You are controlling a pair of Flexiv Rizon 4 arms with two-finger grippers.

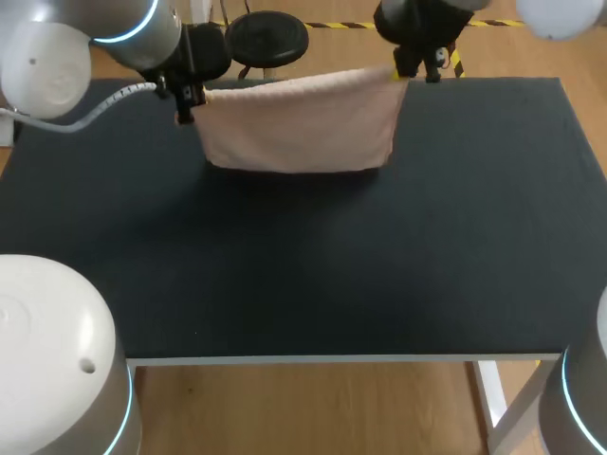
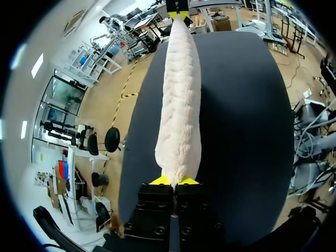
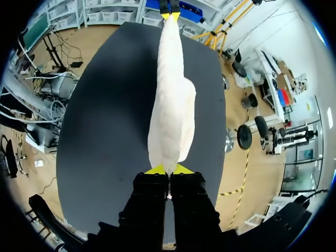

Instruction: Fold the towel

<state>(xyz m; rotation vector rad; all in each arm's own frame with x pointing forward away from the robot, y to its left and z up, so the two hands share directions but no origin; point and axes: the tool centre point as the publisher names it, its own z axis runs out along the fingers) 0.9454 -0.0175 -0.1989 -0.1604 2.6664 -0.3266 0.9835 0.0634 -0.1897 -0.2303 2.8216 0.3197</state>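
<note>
left arm: is coming in at the far left corner and is reaching over the table's far edge
left gripper: is clamping the towel's upper left corner; in the left wrist view its yellow tips are closing tight on the cloth, no gap showing
towel: pale pink, is hanging as a flat sheet stretched between the two grippers, over the far part of the table, top edge sagging a little; cannot tell whether the lower edge is touching the table; in each wrist view it is running edge-on as a narrow band from that gripper to the other one
right gripper: is pinching the upper right corner, yellow tips pressing together on the cloth
right arm: is coming in at the far right
table: dark top, is lying under the towel
</note>
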